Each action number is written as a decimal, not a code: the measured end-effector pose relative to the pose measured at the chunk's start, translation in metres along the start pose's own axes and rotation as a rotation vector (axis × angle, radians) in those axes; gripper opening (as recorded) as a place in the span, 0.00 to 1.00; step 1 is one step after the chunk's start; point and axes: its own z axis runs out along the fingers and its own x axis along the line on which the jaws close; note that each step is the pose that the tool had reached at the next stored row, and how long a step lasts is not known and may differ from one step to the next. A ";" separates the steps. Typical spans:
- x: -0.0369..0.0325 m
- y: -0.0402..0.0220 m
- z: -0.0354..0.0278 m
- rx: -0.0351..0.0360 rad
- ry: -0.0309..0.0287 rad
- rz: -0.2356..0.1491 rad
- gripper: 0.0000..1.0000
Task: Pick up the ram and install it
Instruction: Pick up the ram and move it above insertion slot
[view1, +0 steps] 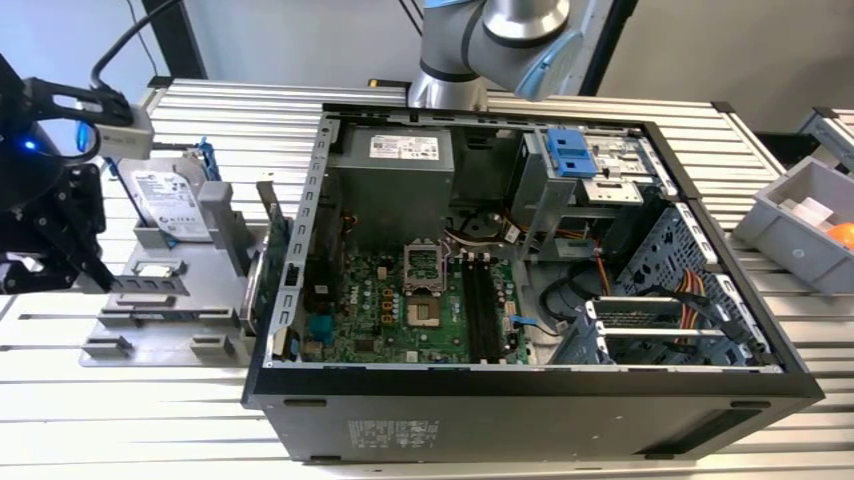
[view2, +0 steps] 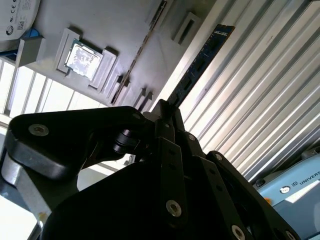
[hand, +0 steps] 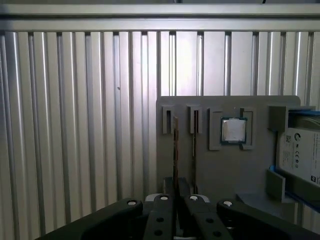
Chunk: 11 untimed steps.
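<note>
Jaws: pressed in on the ram (view2: 200, 60). In the second wrist view the dark bluish stick runs straight out from between the closed tips.
Ram: pinched at one end. In the first wrist view we see it edge-on (hand: 175, 150), as a thin line over the grey holder (hand: 235, 170).
Ram's seat: we cannot tell whether the stick is fully free of the holder's narrow slots or just above them.
Holder: a grey tray at the worktop (view1: 134, 420) edge on the exterior view's left. It carries a square processor chip (hand: 233, 131) in its pocket and a hard drive (view1: 171, 205) standing beside it.
Green card: it stands upright (view1: 274, 260) between the holder and the computer case (view1: 534, 410).
Case: open-sided and lying mid-worktop, well apart from the jaws.
Motherboard: exposed (view1: 387, 300). The long black memory slots (view1: 481, 310) beside the processor socket look unfilled to us.
Far side: the arm's base (view1: 494, 40) rises behind the case, and a grey bin (view1: 801, 220) sits at the worktop edge on the exterior view's right.
Progress: we judge the grasp made. The carry to the case and the seating in a slot are not yet done.
</note>
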 end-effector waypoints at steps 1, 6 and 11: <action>0.0000 0.0000 -0.0005 0.0000 0.0000 0.000 0.00; 0.0000 -0.0001 -0.0031 0.0000 0.0001 0.002 0.00; -0.0005 -0.0001 -0.0057 0.0000 0.0001 0.003 0.00</action>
